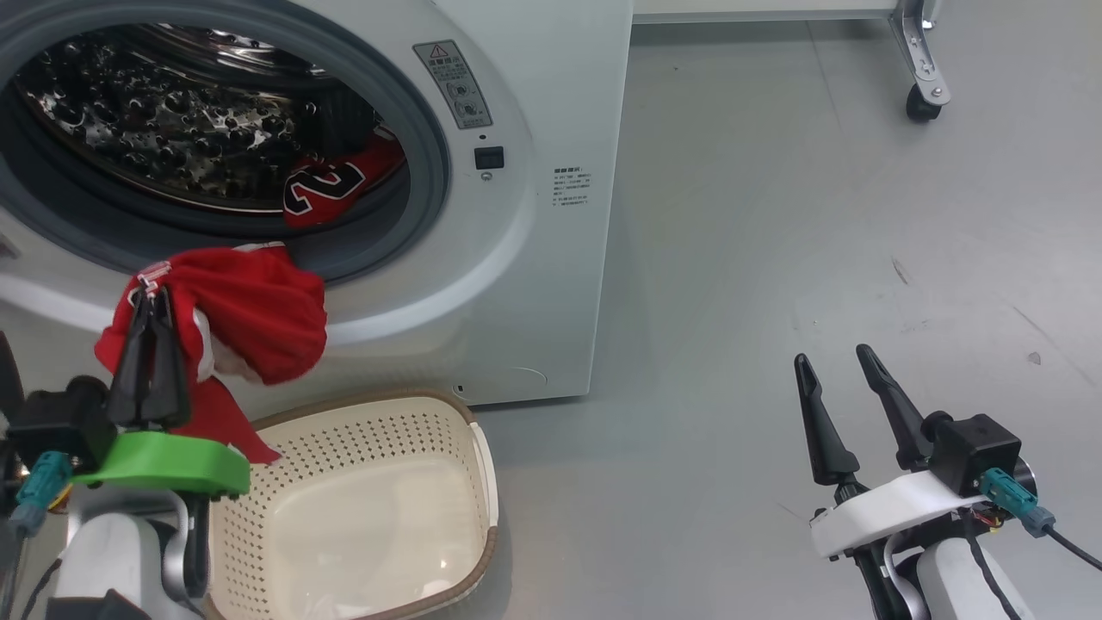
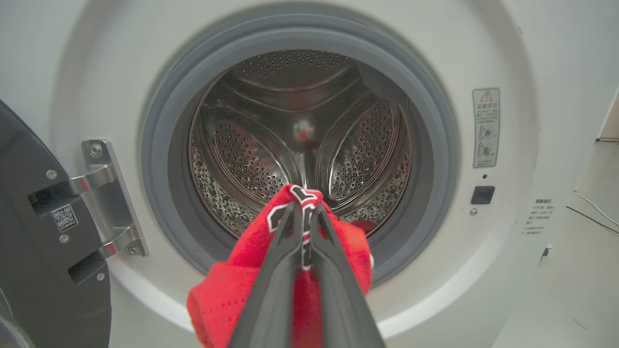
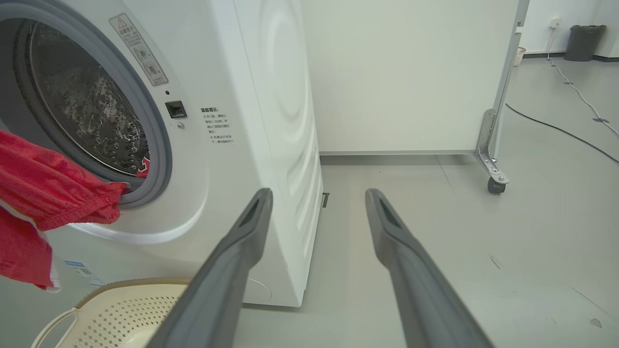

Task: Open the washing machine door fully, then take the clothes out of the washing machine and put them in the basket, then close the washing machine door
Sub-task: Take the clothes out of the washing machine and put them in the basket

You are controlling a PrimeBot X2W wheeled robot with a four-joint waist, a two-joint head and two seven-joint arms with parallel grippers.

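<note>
A smooth pale grey floor (image 1: 775, 258) with a few small scuffs runs across an indoor room, backed by a plain white partition panel (image 3: 411, 72) on a metal bracket with a black castor wheel (image 1: 921, 108). Far off in the right wrist view stand a dark bin (image 3: 585, 41) and a black cable (image 3: 556, 128) trailing over the floor. A big white front-loading washing machine (image 1: 551, 284) stands on the floor at the left, its perforated steel drum (image 2: 300, 145) exposed inside a grey rubber gasket (image 2: 159, 145). The left gripper (image 1: 151, 297) is clamped tight on a bunched red jersey with white trim (image 1: 258, 319), which hangs in front of the lower edge of the opening, above the far left corner of a small cream perforated plastic basket with a brown rim (image 1: 387, 435) (its inside looks bare). A second red jersey with a black-and-white number (image 1: 340, 185) lies low in the drum, on its right side. The right gripper (image 1: 831, 353) hovers over bare floor well to the right, its two dark fingers spread apart and holding nothing. The glossy dark washing machine door (image 2: 38, 241) is swung open and cut off at the left edge of the left wrist view, so only its inner face and steel hinge (image 2: 104, 193) show. The held jersey's lettering is crumpled and unreadable, and whether its lowest flap touches the basket cannot be told.
</note>
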